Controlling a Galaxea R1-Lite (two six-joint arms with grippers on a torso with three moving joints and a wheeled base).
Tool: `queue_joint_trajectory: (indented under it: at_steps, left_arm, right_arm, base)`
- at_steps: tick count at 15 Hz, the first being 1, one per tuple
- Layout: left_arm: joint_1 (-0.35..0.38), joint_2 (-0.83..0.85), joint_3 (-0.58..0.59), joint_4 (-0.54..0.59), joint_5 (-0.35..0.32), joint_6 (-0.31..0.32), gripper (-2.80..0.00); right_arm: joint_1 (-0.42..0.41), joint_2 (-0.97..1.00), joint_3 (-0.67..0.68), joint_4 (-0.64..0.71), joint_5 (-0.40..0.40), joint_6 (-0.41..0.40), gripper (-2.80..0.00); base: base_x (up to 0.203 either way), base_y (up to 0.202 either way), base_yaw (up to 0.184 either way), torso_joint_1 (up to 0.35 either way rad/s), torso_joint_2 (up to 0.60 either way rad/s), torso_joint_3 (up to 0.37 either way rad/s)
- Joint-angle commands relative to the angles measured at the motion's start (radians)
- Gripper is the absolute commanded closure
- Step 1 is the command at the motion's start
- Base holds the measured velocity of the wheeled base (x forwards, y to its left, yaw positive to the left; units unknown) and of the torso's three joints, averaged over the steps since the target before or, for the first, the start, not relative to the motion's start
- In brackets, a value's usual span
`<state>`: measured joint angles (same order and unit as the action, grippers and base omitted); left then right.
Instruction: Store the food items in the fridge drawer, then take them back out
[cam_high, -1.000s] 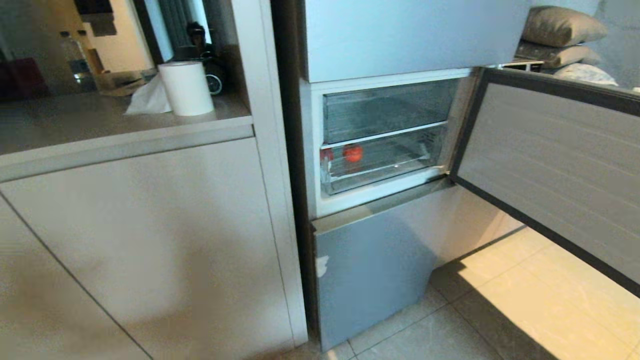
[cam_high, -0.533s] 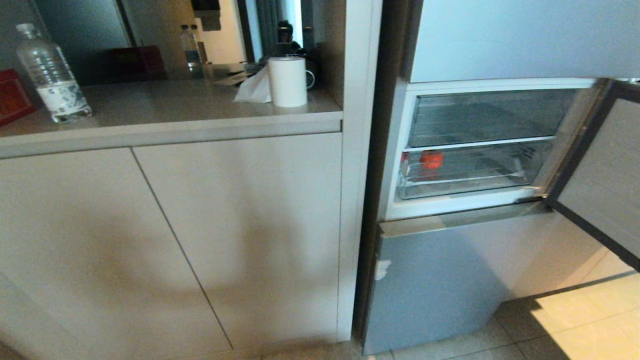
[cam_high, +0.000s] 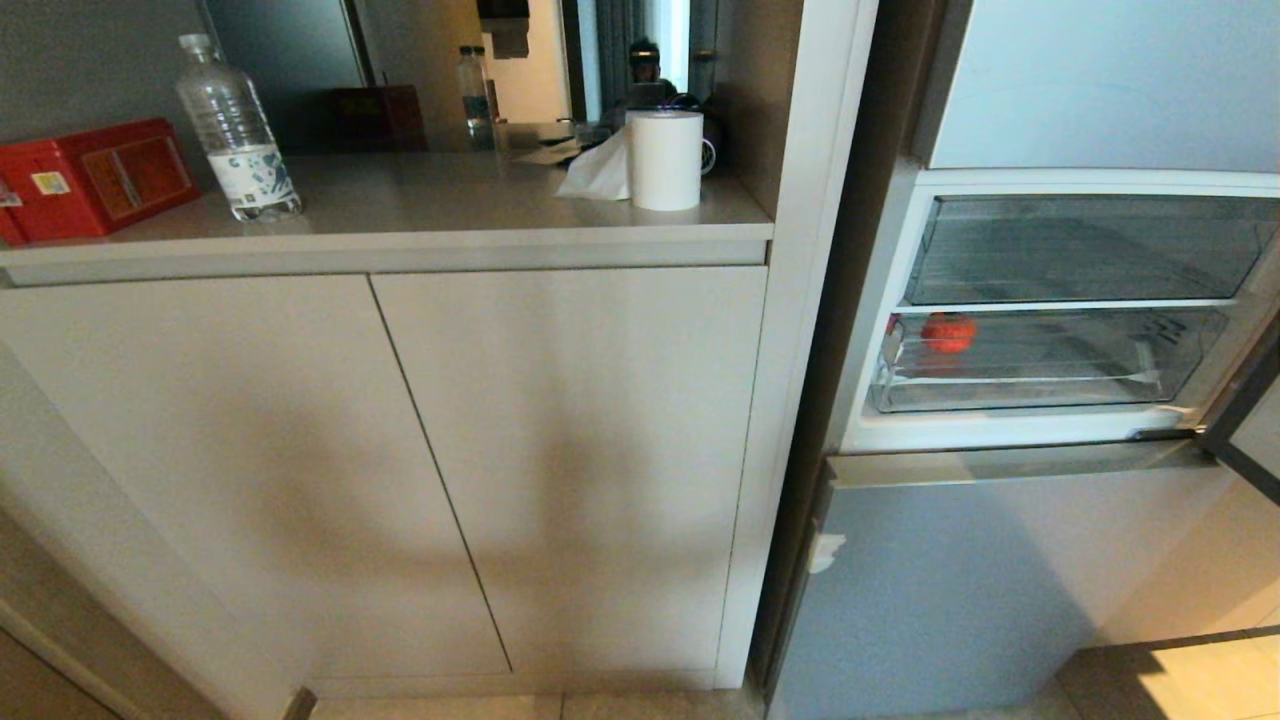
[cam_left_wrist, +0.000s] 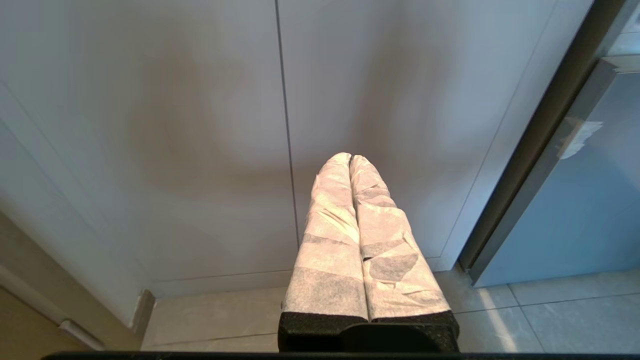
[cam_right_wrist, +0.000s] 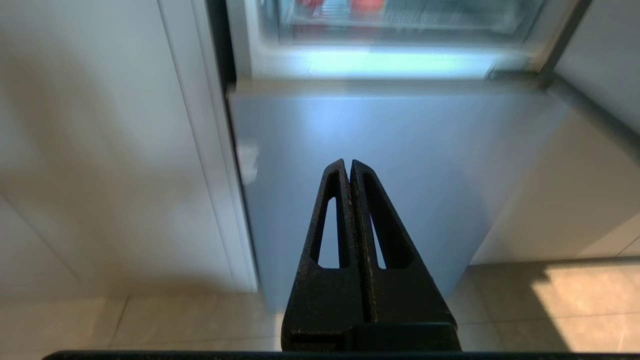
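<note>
The fridge drawer is a clear plastic bin in the open fridge compartment, at the right of the head view. A round red food item lies in its left part, and a second red piece shows faintly at its left wall. Both appear as red blurs at the edge of the right wrist view. My right gripper is shut and empty, low before the silver-blue lower fridge panel. My left gripper, with white-wrapped fingers, is shut and empty, facing the cabinet doors. Neither arm shows in the head view.
A counter above the cabinet carries a red box, a water bottle, a paper roll and a tissue. The open fridge door juts out at the far right. An upper clear drawer sits above.
The whole head view has swung left: the fridge now sits at the right edge and more counter shows. The food items and drawer have kept their places.
</note>
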<state>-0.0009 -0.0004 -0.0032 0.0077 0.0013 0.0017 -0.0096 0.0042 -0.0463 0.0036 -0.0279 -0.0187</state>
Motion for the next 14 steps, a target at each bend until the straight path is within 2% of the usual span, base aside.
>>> queue_joint_trajectory:
  at_steps: [1, 4, 5, 8, 14]
  left_arm:
    - [0.001, -0.001, 0.000, 0.000, 0.000, 0.000, 0.00]
    - [0.001, -0.001, 0.000, 0.000, 0.000, 0.000, 0.00]
    - [0.001, -0.001, 0.000, 0.000, 0.000, 0.000, 0.00]
    - [0.001, -0.001, 0.000, 0.000, 0.000, 0.000, 0.00]
    - [0.001, -0.001, 0.000, 0.000, 0.000, 0.000, 0.00]
  right_arm:
    - [0.000, 0.078, -0.076, 0.020, 0.000, 0.009, 0.00]
    - [0.001, 0.385, -0.166, 0.020, 0.018, 0.062, 0.00]
    - [0.001, 0.508, -0.188, -0.015, 0.036, 0.078, -2.80]
    - [0.002, 0.894, -0.239, -0.225, 0.076, 0.109, -2.80]
    - [0.002, 1.667, -0.393, -0.895, 0.107, 0.129, -2.80]
  base:
    - [0.000, 0.000, 0.000, 0.000, 0.00, 0.000]
    - [0.000, 0.000, 0.000, 0.000, 0.00, 0.000]
    - [0.000, 0.000, 0.000, 0.000, 0.00, 0.000]
    - [0.000, 0.000, 0.000, 0.000, 0.00, 0.000]
    - [0.000, 0.000, 0.000, 0.000, 0.00, 0.000]
